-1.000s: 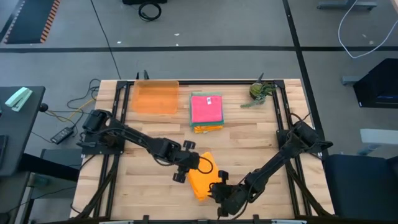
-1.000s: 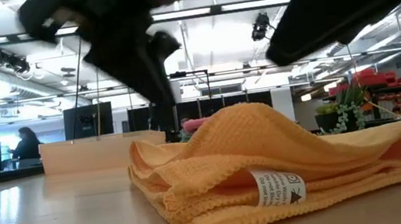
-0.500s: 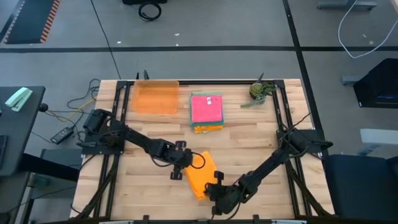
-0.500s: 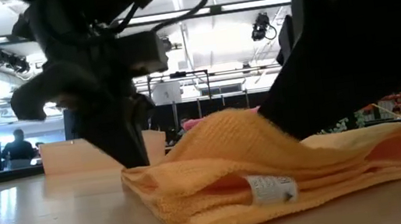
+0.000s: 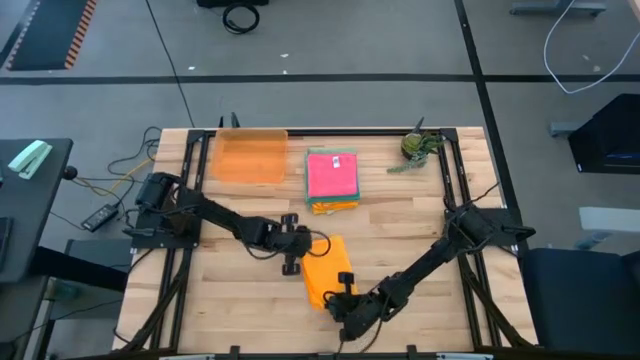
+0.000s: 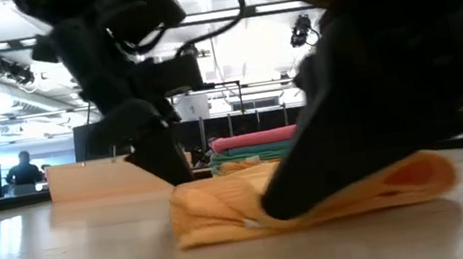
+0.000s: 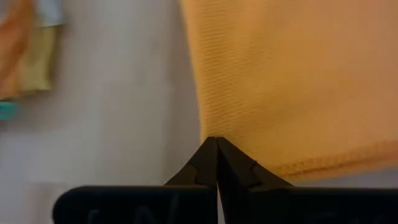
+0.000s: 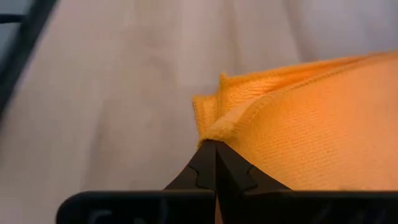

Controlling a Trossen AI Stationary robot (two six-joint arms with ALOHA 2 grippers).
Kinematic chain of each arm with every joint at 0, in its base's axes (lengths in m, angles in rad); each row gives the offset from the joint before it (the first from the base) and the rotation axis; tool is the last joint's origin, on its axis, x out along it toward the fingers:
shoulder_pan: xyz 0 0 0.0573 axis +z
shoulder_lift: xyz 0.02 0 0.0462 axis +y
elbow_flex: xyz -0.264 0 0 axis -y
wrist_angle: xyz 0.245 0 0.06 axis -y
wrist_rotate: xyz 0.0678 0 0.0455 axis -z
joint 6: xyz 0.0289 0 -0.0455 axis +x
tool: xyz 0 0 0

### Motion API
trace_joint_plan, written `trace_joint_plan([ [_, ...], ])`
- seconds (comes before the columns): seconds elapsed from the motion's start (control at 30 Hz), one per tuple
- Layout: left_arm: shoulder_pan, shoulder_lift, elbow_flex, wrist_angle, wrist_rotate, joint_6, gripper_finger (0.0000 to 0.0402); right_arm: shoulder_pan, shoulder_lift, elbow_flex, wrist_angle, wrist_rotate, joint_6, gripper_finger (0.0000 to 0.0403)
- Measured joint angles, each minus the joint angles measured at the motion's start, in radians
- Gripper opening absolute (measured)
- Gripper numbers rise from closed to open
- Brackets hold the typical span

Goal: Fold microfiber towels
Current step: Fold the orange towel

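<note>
Looking straight down in the high view, 2 dark arms meet over an orange towel (image 5: 327, 278) lying partly folded near the front middle of the wooden worktop (image 5: 420, 250). The left gripper (image 5: 297, 250) sits at the towel's far edge and the right gripper (image 5: 340, 303) at its near edge. Farther back rests a stack of folded towels (image 5: 332, 180) with a pink one on top, beside a translucent orange tray (image 5: 250, 157) and a small plant (image 5: 416, 147).

Seen level across the worktop in the low view, the orange towel (image 6: 314, 198) lies low and doubled, with 2 dark arm shapes pressing down at it and the stack visible behind.

From the left wrist view, the jaws are closed to a point right at the towel's (image 7: 292, 81) edge; whether any cloth is pinched between them I cannot tell.

From the right wrist view, the jaws are closed tight on a bunched corner of the towel (image 8: 298, 137), where 2 layers seem gathered.

Risks, as a judgement: if the left jaws have missed the cloth, lifting would raise only 1 side and the fold would skew. The right jaws may have caught just 1 layer, so the doubled towel could peel open. Uneven pulling between the 2 arms could also drag the towel across the worktop instead of folding it.
</note>
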Motion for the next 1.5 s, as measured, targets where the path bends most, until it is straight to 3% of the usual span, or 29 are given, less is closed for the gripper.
trace_joint_plan([
  [0.23, 0.109, -0.040, -0.002, 0.011, -0.018, 0.051, 0.0026, -0.076, -0.015, 0.000, -0.017, -0.039, -0.052, 0.0003],
  [0.4, 0.116, -0.134, -0.001, -0.002, -0.015, 0.084, 0.0010, -0.071, -0.076, 0.000, -0.035, -0.053, -0.088, 0.0003],
  [0.63, 0.013, -0.158, -0.003, 0.069, 0.154, 0.065, 0.0016, -0.089, -0.171, 0.000, -0.191, -0.003, -0.115, 0.0003],
  [0.8, -0.088, -0.040, -0.041, 0.278, 0.148, 0.017, 0.0008, -0.145, -0.195, 0.000, -0.301, 0.036, -0.121, 0.0003],
  [0.9, -0.126, 0.015, -0.040, 0.394, 0.136, -0.003, 0.0007, -0.186, -0.196, -0.041, -0.283, 0.038, -0.124, 0.0003],
  [1.0, -0.148, 0.049, -0.039, 0.454, 0.139, -0.030, 0.0017, -0.221, -0.223, -0.167, -0.184, 0.029, -0.096, 0.0003],
  [1.17, -0.187, 0.057, -0.040, 0.464, 0.136, -0.037, 0.0009, -0.247, -0.308, -0.445, 0.257, 0.028, -0.030, 0.0003],
  [1.27, -0.216, 0.058, -0.039, 0.486, 0.137, -0.032, 0.0006, -0.252, -0.339, -0.564, 0.418, 0.064, 0.003, 0.0003],
  [1.5, -0.242, 0.078, -0.039, 0.512, 0.138, -0.060, 0.0016, -0.308, -0.355, -0.662, 0.474, 0.107, 0.065, 0.0003],
])
